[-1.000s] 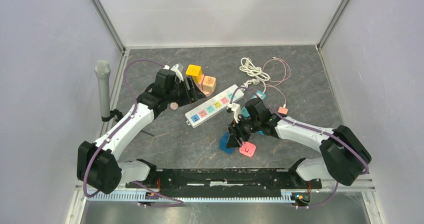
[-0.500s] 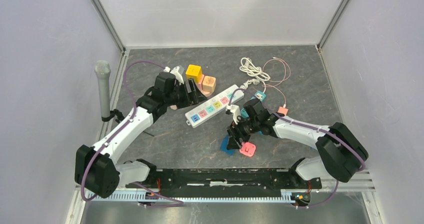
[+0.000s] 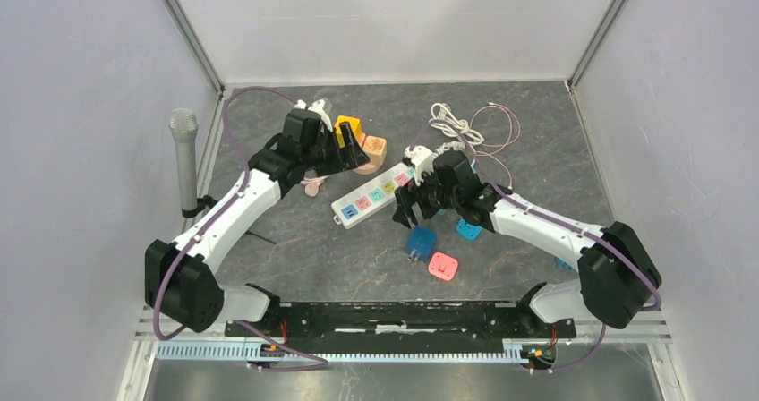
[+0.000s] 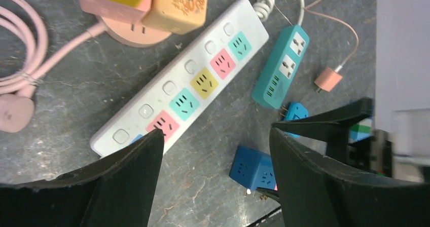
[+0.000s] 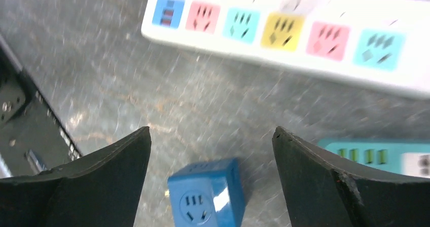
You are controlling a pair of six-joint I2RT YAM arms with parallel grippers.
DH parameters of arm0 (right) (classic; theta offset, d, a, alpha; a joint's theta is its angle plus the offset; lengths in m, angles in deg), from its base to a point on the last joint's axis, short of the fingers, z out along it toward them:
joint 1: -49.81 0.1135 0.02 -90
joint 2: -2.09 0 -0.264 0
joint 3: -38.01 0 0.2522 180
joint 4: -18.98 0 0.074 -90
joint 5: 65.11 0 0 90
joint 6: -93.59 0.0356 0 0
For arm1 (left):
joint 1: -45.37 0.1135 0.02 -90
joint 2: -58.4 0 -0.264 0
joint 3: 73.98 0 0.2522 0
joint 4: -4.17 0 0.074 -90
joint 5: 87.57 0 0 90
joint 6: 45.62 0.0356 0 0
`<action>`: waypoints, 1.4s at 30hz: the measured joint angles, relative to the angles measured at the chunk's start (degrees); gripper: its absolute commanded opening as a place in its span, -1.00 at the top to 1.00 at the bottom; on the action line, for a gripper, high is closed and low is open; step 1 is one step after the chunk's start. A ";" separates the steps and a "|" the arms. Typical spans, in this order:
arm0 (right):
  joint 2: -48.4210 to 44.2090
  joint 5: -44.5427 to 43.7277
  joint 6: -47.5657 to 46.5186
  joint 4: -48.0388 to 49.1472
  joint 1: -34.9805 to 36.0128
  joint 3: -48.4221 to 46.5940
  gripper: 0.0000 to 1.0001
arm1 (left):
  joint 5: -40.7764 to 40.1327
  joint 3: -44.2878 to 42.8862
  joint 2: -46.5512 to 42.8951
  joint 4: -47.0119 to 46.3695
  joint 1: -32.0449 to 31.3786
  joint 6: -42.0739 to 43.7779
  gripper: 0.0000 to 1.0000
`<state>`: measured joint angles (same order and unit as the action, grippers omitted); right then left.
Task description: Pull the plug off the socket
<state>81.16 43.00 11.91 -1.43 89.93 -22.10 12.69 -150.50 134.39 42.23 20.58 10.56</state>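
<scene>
The white power strip with coloured sockets lies slantwise mid-table; no plug sits in it. It also shows in the left wrist view and the right wrist view. A blue cube plug lies loose on the table near it, also in the left wrist view and the right wrist view. My right gripper is open and empty, above the gap between strip and blue cube. My left gripper is open and empty above the table near the yellow and orange cubes.
A pink cube lies near the front. A teal small strip lies right of the white one. Yellow and orange cubes sit on a pink round socket. Coiled cables lie far back. A microphone stands left.
My right gripper has left the blue cube on the table and moved away from the front edge up to the power strip. My left gripper has shifted slightly farther back.
</scene>
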 measured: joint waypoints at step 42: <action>38.91 3.89 29.75 16.13 -12.11 -31.76 -0.80 | -15.13 -38.95 39.08 15.89 3.45 15.34 -0.27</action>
<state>120.06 46.89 41.65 14.70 77.82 -53.85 -2.43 -189.45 173.47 58.12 24.03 25.90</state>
